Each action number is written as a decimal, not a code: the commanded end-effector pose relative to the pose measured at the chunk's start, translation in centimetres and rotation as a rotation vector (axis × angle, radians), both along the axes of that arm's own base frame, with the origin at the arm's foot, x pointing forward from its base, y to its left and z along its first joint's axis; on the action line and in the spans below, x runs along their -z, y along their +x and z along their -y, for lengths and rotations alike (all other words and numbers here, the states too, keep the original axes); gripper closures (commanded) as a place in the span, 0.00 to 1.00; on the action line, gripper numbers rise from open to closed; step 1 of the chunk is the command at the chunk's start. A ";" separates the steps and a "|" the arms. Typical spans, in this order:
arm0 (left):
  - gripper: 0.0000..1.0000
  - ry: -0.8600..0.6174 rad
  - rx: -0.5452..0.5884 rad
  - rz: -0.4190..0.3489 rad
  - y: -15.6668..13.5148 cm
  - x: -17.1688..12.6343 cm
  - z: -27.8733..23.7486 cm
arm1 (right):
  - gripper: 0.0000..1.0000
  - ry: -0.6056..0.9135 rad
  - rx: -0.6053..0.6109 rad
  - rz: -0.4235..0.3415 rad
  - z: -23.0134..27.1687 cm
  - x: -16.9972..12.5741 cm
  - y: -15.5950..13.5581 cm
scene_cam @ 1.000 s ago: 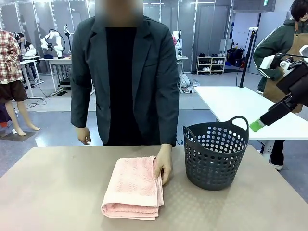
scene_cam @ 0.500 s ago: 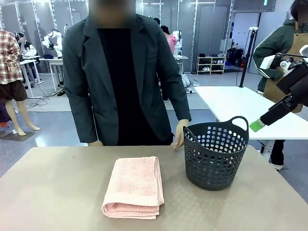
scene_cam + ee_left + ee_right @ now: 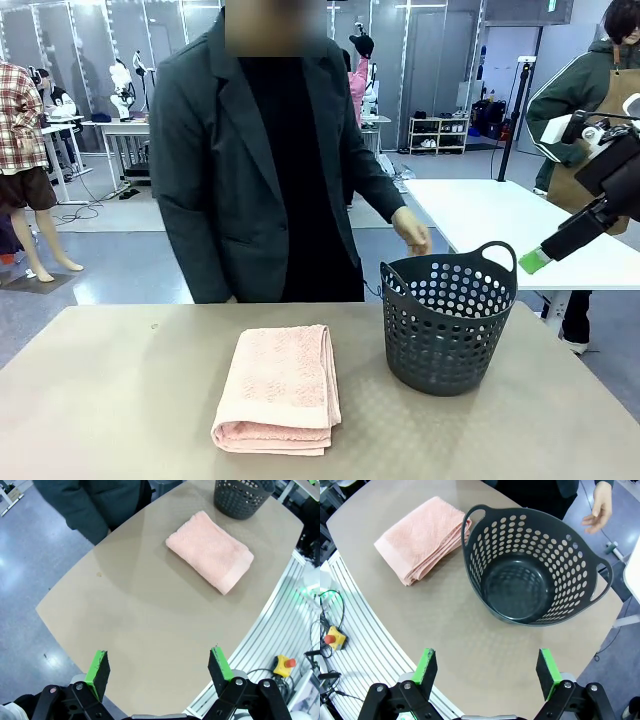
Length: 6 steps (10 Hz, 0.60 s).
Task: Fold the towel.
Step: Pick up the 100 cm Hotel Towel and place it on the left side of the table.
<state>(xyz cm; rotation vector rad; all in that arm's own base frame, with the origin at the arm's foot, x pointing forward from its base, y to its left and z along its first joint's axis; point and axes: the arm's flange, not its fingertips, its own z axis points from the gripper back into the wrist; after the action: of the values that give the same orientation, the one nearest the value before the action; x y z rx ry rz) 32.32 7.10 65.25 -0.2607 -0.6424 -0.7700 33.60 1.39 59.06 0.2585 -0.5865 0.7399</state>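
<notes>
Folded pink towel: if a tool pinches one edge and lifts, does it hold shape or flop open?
Probably flops: the towel is soft terry, folded in loose stacked layers visible along its near edge in the front view, so pinching one edge likely unfolds it. It looks light. Pushed, it would likely bunch rather than slide on the table.

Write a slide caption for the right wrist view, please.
Open right gripper off to the side of an empty basket, folded towel beside it.
</notes>
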 end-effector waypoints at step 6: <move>0.00 0.000 -0.006 -0.006 0.0 0.1 -0.1 | 0.00 -0.001 0.014 -0.003 0.0 -0.2 -0.1</move>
<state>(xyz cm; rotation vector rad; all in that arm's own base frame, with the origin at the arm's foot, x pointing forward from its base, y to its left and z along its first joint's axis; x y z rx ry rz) 32.32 7.10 65.25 -0.2607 -0.6424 -0.7700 33.60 1.36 59.06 0.2585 -0.5865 0.7398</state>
